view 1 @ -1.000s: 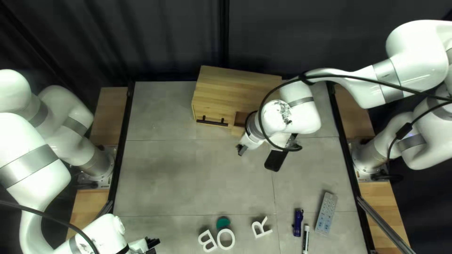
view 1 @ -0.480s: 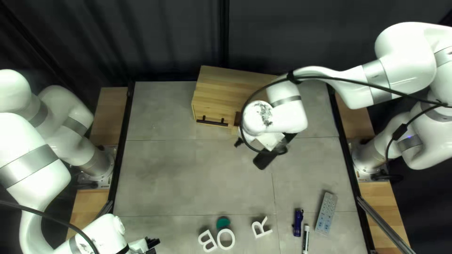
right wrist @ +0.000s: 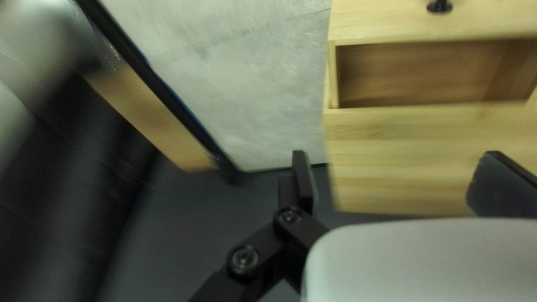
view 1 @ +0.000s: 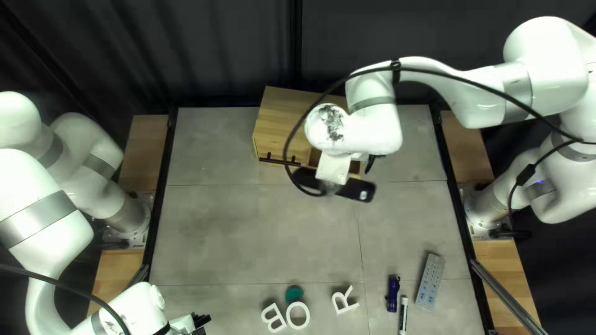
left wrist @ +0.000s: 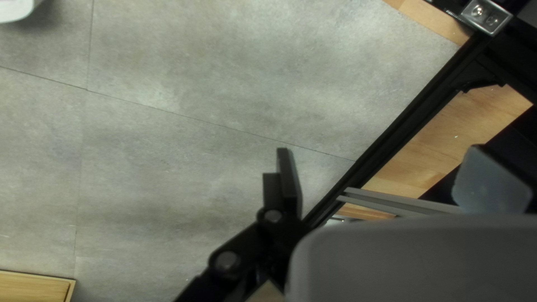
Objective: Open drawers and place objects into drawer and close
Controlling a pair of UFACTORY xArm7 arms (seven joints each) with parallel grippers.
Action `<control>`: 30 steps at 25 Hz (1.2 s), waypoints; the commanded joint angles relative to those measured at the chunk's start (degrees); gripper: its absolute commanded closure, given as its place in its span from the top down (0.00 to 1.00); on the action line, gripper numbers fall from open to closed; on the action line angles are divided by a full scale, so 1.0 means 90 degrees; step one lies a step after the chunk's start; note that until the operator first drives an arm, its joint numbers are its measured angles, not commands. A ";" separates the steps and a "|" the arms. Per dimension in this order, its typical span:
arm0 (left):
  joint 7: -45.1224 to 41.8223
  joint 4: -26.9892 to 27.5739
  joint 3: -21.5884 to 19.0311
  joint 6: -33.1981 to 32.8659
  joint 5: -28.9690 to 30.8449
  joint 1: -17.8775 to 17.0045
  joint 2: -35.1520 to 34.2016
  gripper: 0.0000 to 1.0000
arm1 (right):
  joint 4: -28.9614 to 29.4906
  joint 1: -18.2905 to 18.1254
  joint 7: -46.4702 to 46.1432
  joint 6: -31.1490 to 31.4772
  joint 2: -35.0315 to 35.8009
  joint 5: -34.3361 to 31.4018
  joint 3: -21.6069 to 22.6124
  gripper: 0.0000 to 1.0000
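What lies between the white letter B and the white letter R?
The top left view shows a white letter O, with a green, round-edged piece beside it on the grey table.

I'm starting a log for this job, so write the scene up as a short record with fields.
furniture: wooden cabinet
left drawer: shut, black handle
right drawer: open, bare wood visible inside; partly behind the right arm in the top left view
left gripper: open, holding nothing
right gripper: open, above the cabinet, holding nothing
white letters: B, O, R
beside O: green piece
right of R: dark blue item, marker, gray button-covered block
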 commanded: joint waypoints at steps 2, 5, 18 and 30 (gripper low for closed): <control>0.0000 0.0000 0.0000 0.0000 0.0000 0.0000 0.0000 1.00 | 0.0005 0.0008 0.0054 0.0006 -0.0003 0.0008 0.0001 1.00; 0.0000 0.0000 0.0000 0.0000 0.0000 0.0000 0.0000 1.00 | 0.0312 -0.0040 0.0372 -0.0049 0.0184 -0.0335 -0.0121 1.00; 0.0000 0.0000 0.0000 0.0000 0.0000 0.0000 0.0000 1.00 | -0.1065 -0.0009 0.4567 -0.1266 -0.0785 -0.0190 -0.0318 1.00; 0.0000 0.0000 0.0000 0.0000 0.0000 0.0000 0.0000 1.00 | -0.2626 -0.0211 0.5560 -0.3922 -0.1414 0.1328 -0.0513 1.00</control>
